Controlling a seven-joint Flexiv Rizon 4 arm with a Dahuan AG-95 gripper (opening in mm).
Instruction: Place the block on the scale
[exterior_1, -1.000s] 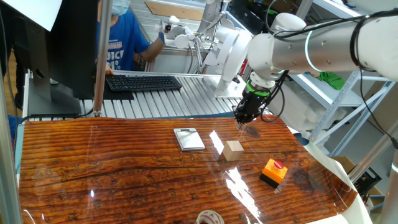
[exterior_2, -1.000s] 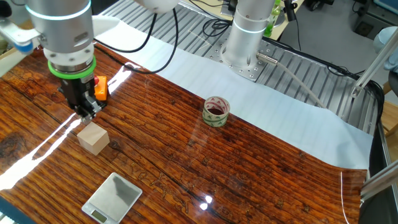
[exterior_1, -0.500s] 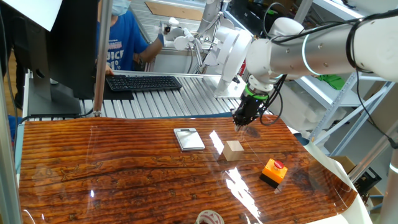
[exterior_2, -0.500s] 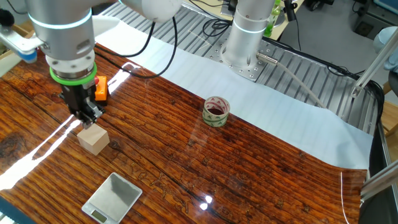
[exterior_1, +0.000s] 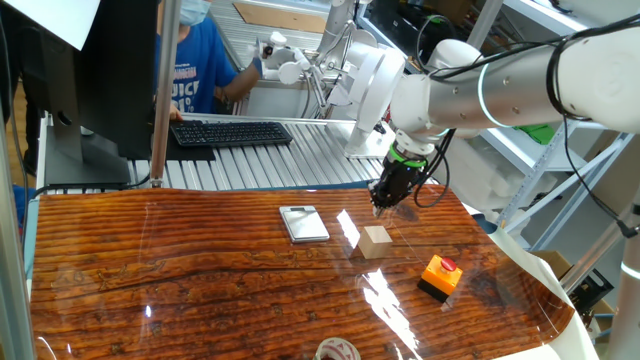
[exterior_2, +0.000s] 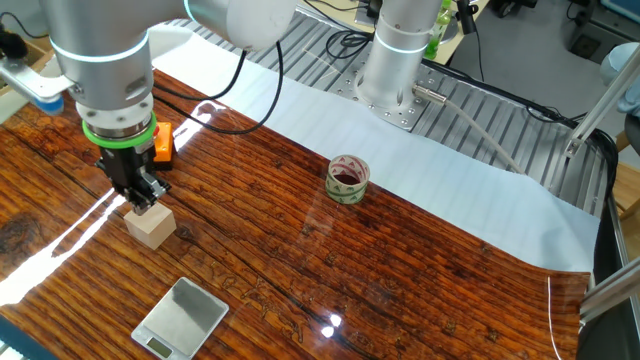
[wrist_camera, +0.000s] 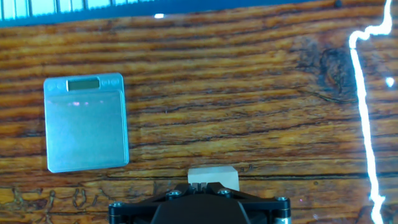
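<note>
The block (exterior_1: 376, 241) is a light-tan wooden cube that sits on the wooden table, right of the scale (exterior_1: 304, 223), a flat silver-grey plate. My gripper (exterior_1: 381, 206) hangs just above the block's far edge with its fingers closed together and nothing between them. In the other fixed view the gripper (exterior_2: 144, 199) is right over the block (exterior_2: 150, 226), and the scale (exterior_2: 182, 316) lies nearer the camera. In the hand view the block (wrist_camera: 214, 175) shows just past the closed fingertips (wrist_camera: 200, 185), and the scale (wrist_camera: 87, 124) lies to the left.
An orange box with a red button (exterior_1: 440, 276) stands right of the block; it also shows behind the gripper (exterior_2: 161, 143). A tape roll (exterior_2: 347, 179) sits near the table's edge, by the white sheet. A keyboard (exterior_1: 230, 132) and a person are beyond the table's far edge.
The gripper has moved toward the block and now hangs over it, still closed. The block and scale have not moved.
</note>
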